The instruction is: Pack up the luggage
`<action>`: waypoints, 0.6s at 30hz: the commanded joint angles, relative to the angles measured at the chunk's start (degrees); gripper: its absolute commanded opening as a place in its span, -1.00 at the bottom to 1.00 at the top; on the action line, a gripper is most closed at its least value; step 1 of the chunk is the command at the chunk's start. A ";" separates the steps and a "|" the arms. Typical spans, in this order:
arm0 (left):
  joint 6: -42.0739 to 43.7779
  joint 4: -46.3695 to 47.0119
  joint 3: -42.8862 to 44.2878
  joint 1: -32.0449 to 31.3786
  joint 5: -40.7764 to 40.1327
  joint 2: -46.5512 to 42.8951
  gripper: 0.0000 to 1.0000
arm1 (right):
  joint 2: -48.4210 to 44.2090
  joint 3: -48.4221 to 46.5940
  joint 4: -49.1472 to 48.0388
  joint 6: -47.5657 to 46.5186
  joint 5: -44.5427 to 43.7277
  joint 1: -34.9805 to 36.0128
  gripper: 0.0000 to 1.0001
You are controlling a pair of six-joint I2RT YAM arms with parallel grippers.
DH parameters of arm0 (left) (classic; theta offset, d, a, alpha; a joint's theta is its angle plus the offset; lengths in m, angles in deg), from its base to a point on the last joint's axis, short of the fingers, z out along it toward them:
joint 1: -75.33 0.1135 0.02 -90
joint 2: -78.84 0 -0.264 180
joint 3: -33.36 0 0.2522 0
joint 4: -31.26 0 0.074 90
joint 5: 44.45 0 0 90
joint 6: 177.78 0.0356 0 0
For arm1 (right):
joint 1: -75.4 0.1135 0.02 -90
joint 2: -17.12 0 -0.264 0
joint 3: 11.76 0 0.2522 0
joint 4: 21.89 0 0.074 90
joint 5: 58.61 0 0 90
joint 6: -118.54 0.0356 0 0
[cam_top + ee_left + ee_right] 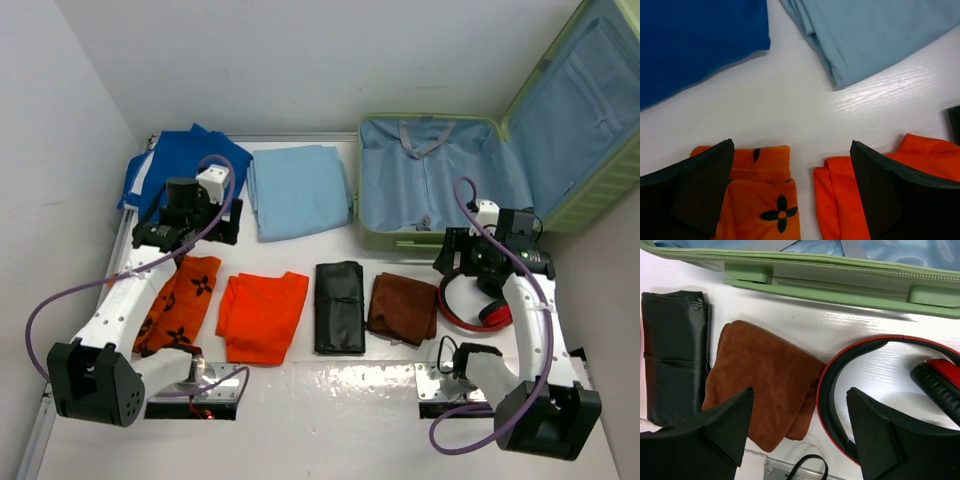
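The luggage (520, 190), a light-green suitcase with pale blue lining, lies open at the back right with its lid raised; its green rim (840, 287) fills the top of the right wrist view. My right gripper (800, 410) hangs open over the red-and-black headphones (835, 390) and the edge of a brown cloth (760, 380). Nothing is between its fingers. My left gripper (790, 170) is open above the gap between an orange flowered cloth (760, 195) and a plain orange cloth (840, 200). In the overhead view the left gripper (205, 215) sits near the back left.
A dark blue garment (180, 165) and a folded light blue garment (298, 190) lie at the back. A black roll pouch (340, 305) lies between the orange cloth (262, 315) and brown cloth (403, 307). Metal base plates (450, 385) are at the near edge.
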 commanded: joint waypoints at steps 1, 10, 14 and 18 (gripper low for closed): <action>-1.45 1.74 3.89 -0.41 -6.80 3.27 1.00 | 0.15 -3.40 0.49 -1.84 -0.28 0.43 0.48; 1.80 2.26 18.82 -1.74 -19.93 25.77 1.00 | 3.22 -9.63 5.05 -5.36 -2.13 2.54 0.56; 2.33 2.26 26.03 -1.74 -19.93 36.76 1.00 | 5.07 -13.58 7.00 -4.40 -1.34 3.07 0.65; 2.33 2.26 33.24 -0.60 -18.52 46.60 1.00 | 7.62 -17.55 9.45 -2.81 2.69 3.60 0.80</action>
